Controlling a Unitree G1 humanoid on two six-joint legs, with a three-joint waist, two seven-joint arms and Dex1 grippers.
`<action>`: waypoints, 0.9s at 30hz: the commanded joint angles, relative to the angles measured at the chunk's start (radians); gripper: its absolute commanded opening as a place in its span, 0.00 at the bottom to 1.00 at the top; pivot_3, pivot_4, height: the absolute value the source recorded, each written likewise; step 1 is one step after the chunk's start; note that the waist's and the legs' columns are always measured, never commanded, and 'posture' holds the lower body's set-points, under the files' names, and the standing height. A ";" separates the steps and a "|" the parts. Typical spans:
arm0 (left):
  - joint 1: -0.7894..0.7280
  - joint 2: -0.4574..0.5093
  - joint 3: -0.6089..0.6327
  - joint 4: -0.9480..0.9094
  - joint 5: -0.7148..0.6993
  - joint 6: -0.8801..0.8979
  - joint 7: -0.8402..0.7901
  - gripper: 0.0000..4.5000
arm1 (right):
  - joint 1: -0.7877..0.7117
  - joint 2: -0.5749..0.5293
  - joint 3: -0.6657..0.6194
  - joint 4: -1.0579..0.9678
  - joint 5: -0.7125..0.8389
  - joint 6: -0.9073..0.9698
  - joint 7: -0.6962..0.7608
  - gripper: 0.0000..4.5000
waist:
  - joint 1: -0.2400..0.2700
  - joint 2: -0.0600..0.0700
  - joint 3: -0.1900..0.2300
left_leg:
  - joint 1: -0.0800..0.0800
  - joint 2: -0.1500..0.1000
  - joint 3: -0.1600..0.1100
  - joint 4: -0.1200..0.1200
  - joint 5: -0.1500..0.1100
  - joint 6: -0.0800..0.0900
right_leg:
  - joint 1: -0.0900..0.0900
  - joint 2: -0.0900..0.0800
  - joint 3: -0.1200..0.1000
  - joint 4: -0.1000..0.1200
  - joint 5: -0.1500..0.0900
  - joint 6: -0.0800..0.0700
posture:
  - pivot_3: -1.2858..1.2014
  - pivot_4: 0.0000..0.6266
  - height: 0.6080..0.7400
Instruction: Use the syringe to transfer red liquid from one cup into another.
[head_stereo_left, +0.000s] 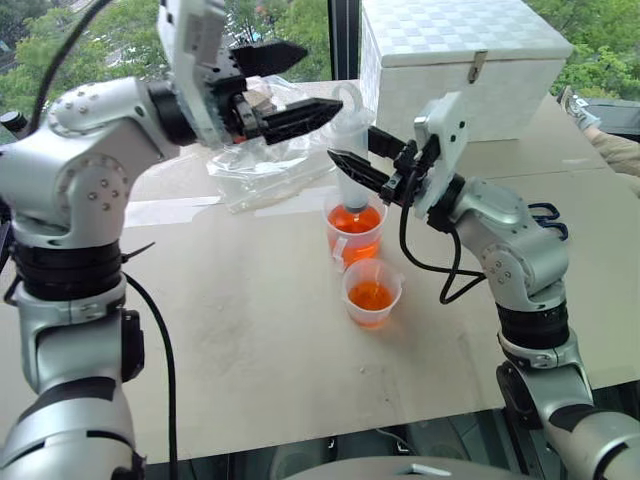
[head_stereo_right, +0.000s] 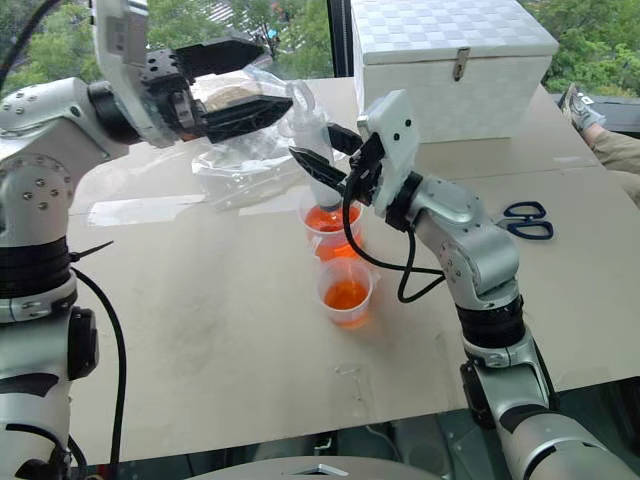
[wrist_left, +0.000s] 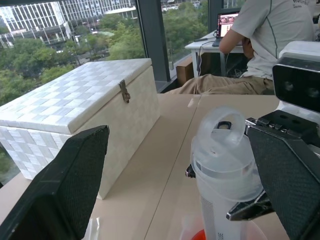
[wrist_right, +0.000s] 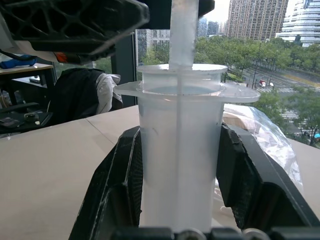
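The syringe stands upright with its lower end dipped into the taller taped cup, which holds red liquid. My right gripper is shut on the syringe's clear barrel, one finger on each side. My left gripper is open at the level of the plunger's ring top, which lies just ahead between its fingers without touching them. The shorter cup stands just in front of the taller one and also holds red liquid. The syringe's tip is hidden inside the cup.
A crumpled clear plastic bag lies behind the cups. A white box stands at the table's back. Scissors lie to the right. A person sits at a desk beyond the table, and a shoe shows at far right.
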 joint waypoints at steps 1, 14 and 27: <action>-0.015 -0.004 -0.007 -0.007 0.052 -0.030 -0.023 1.00 | -0.014 0.006 -0.009 -0.020 -0.011 -0.042 -0.020 0.35 | 0.000 0.000 0.000 | 0.000 0.000 0.000 0.000 0.000 0.000 | 0.000 0.000 0.000 0.000 0.000 0.000 | 0.52 0.24 1.00; -0.036 -0.115 -0.021 0.047 0.140 -0.057 -0.022 0.19 | -0.018 0.003 0.003 -0.012 -0.037 -0.051 -0.025 0.35 | 0.002 0.000 0.000 | 0.000 0.000 0.000 0.001 0.000 0.000 | 0.000 -0.001 0.000 0.000 0.000 0.000 | 0.52 0.24 1.00; -0.065 -0.173 -0.036 0.065 0.191 -0.072 -0.052 0.01 | 0.007 0.018 0.013 -0.009 -0.040 -0.045 -0.030 0.35 | 0.001 0.000 0.000 | 0.000 0.000 0.000 0.001 0.000 0.000 | 0.000 -0.002 0.000 0.001 0.000 0.000 | 0.52 0.24 1.00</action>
